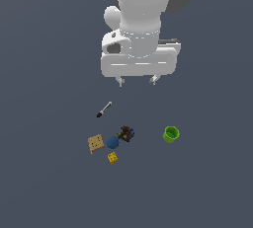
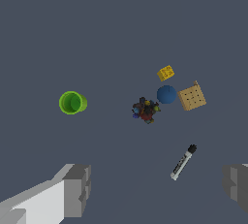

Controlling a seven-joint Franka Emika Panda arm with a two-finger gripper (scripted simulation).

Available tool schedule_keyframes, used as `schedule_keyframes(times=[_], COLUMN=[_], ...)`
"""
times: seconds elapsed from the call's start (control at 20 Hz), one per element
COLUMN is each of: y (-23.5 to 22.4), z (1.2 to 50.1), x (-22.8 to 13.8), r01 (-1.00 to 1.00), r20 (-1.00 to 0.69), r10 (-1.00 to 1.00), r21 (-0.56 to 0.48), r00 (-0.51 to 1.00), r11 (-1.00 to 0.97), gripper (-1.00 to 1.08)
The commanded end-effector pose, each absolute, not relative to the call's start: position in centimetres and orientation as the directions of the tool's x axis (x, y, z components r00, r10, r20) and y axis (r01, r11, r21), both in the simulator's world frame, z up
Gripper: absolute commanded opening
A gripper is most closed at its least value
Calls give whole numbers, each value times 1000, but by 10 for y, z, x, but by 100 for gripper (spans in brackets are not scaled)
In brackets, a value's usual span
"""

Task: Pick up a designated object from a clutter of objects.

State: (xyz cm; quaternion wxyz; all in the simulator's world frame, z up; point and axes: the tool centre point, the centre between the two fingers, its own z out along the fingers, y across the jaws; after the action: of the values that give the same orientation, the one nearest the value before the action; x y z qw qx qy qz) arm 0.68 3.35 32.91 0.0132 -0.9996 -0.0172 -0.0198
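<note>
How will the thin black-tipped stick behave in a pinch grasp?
The stick looks straight and rigid, so probably stiff. Its thin, round-looking shaft may roll or slip if nudged. Lying apart from the blue ball, it should lift without collisions.

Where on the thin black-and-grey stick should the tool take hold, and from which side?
Likely mid-shaft on the stick, coming from straight above. It lies flat, apart from the tan block and blue ball, so the open tool should close across its narrow width.
</note>
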Motion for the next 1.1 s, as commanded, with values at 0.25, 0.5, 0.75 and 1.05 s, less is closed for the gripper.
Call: schedule_keyframes(times=[0.25,0.5,0.75,1.05], y=[27,20,20,11], z=[328,326,326,308], x=[11,14,14,13], r01=[3,-30,-28,-57], r20=[41,41,41,38], r10=[1,-31,-29,-58], r21=[-32,-39,-38,-41], r00=[999,999,999,998], r11=[-999,-999,-999,-998], gripper=[100,100,100,100])
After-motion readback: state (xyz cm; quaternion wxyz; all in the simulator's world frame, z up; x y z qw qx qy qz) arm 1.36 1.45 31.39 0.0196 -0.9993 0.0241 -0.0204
